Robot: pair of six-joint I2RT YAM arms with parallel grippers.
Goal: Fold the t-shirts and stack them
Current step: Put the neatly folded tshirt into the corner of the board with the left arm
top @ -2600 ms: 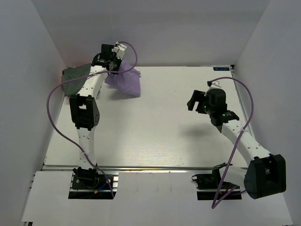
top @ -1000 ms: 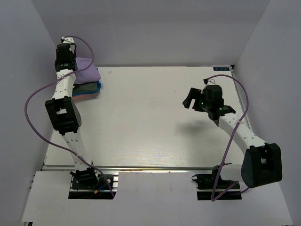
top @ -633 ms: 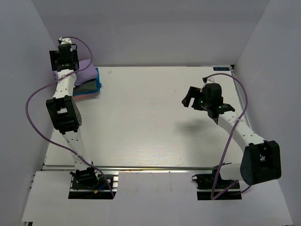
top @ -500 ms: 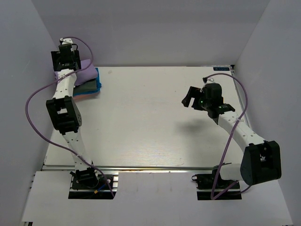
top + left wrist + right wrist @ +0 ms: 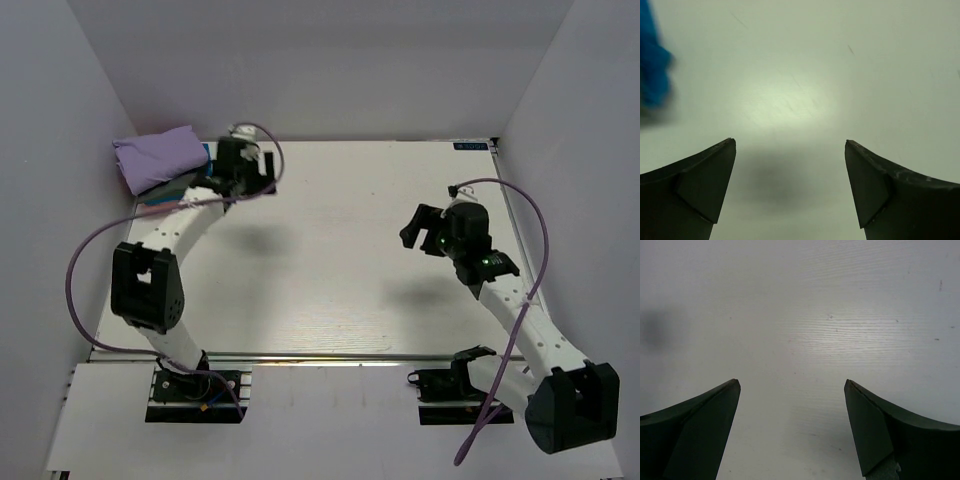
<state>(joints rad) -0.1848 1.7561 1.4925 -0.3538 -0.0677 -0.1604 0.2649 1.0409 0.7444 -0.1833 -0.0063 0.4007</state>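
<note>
Hovering over bare table (image 5: pixel 340 270), left gripper (image 5: pixel 789 145): its two dark fingers (image 5: pixel 695 185) are spread wide with nothing between them. Only the white tabletop and the gripper's own soft shadow lie in the gap. At the left edge of the left wrist view is a blurred patch of blue cloth (image 5: pixel 652 60), resting on the table, clear of both fingertips.

From the top view, left gripper (image 5: pixel 258 175) sits over the far left part of the table, just to the right of the shirt stack and not touching it. The left arm arcs from its base up to that spot.

Stack is in the far left corner, near the left wall (image 5: pixel 60 200). The lavender shirt (image 5: pixel 155 158) lies on top, folded into a compact rectangle. A sliver of the blue cloth (image 5: pixel 204 152) shows at its right edge. Darker layers lie under the near side; cannot tell them apart at this size.

Right gripper (image 5: pixel 790 383): fingers likewise parted, empty, bare wood-grain table beneath and a faint shadow at the left. From above, right gripper (image 5: pixel 415 228) hangs over the right half of the table, well apart from the stack.

A purple cable (image 5: pixel 530 230) loops along each arm.
</note>
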